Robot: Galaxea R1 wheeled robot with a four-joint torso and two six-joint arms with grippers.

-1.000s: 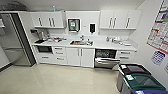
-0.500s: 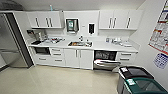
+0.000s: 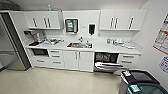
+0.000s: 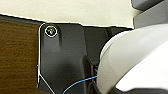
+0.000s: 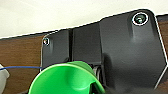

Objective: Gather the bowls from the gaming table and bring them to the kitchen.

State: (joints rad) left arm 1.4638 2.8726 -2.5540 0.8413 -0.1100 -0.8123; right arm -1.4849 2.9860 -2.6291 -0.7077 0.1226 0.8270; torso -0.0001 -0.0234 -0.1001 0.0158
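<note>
The kitchen lies ahead in the head view: white cabinets (image 3: 45,20), a white worktop (image 3: 105,47), a steel sink (image 3: 79,45) and dark wall dispensers (image 3: 91,29). A white bowl (image 4: 135,57) looms large in the left wrist view, carried by my left gripper (image 4: 100,85) above the robot's dark plate. A green bowl (image 5: 65,77) sits in my right gripper (image 5: 92,87) in the right wrist view. The gaming table is out of view.
An open dishwasher (image 3: 107,65) juts out of the lower cabinets right of the sink. A tall steel fridge (image 3: 10,50) stands at the left. Dark bins (image 3: 140,80) crowd the near right, by a wall with posters (image 3: 162,37). Pale floor (image 3: 50,82) stretches before the cabinets.
The camera has moved: the kitchen has slid a little to the left in the picture and looks slightly nearer. The bins have come further into the corner.
</note>
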